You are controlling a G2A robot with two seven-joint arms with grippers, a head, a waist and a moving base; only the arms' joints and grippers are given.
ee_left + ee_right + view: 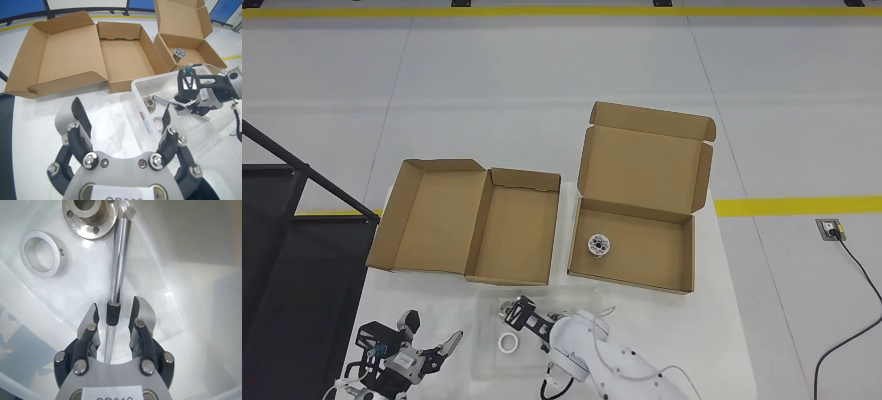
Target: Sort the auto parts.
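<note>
I've got the left gripper (122, 106) spread wide, black fingers (81, 113) splayed well apart, pointing forward and slightly down. Ahead of it and off to its right, my right gripper (115, 303) tips steeply downward from a bent wrist, with the white arm (612, 360) stretching back behind it. Its jaws stand partly parted, narrower than the left's, the two ribbed pads (133, 311) facing each other.

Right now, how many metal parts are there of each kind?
Chrome rod: 1
Silver ring collar: 1
Flanged hub: 1
Notched round part: 1
Total: 4
</note>
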